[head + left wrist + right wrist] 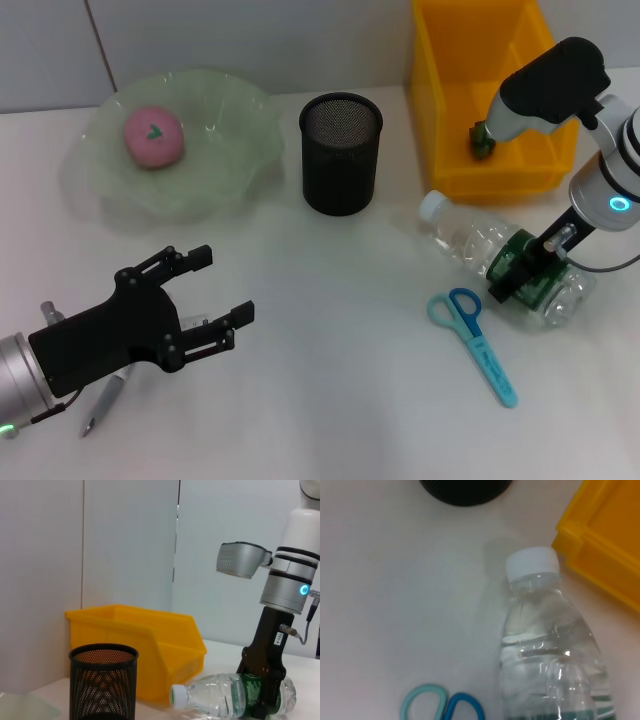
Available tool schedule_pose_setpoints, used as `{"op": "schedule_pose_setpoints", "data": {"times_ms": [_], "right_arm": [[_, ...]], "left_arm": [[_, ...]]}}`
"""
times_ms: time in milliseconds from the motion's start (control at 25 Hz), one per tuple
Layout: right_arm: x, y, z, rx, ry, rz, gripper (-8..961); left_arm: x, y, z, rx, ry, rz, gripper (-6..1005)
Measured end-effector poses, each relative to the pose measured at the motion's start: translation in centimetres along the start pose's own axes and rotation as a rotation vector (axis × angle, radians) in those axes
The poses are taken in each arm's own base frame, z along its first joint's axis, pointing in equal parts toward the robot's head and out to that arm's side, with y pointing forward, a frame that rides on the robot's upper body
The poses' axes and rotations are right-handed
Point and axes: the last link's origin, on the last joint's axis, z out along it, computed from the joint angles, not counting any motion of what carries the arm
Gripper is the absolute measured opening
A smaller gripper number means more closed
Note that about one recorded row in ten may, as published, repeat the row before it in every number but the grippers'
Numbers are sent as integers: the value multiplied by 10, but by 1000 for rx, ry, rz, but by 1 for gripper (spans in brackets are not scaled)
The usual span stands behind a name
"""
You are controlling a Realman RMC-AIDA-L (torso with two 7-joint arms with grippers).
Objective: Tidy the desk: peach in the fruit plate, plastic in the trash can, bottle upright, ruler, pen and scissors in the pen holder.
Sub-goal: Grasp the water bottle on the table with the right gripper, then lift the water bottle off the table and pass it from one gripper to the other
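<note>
Progress check, roughly a third done as far as I could judge. The peach (152, 136) sat in the fruit plate (230, 170) at the upper left of the head view, so that one was ticked off. Something small and green lay in the yellow bin (440, 110) at the upper right, which I took for the trash can; probably the plastic, but my own arm covered most of it, so no promises.

The bottle (470, 240) lay on its side at the right of the frame, cap pointing toward the holder (340, 152). My right pincer (522, 275) was down on its labelled middle, jaws either side and seemingly gripping it, though I couldn't see actual contact.

Left to do: scissors (478, 340) flat on the counter (340, 400) just below the bottle, the ruler, and the pen (103, 404) at lower left, half under my left pincer (222, 292), which hung released and empty over it. The holder looked empty.

The ruler was partly in view under my left pincer. My right wrist view showed just the bottle's upper half, the scissor handles and parts of the bin and holder.
</note>
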Motion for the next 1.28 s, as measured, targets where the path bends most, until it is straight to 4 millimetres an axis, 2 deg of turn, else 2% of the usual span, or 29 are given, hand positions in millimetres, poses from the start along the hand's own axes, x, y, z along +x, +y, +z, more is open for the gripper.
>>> {"op": "schedule_pose_setpoints", "data": {"times_ms": [320,680,1080,1280], "right_arm": [[4,1,-2,-6,9,-2,804],[10,5,-13,-52,-47,15,793],[25,4,-27,-55,-98,30,780],[33,11,-33,-112,-161,7,780]], "left_arm": [[0,0,0,-1,1,1,860],[1,0,0,-1,0,2,860],[2,-1,0,0,8,7,860],[5,1,-1,-12,27,8,860]]}}
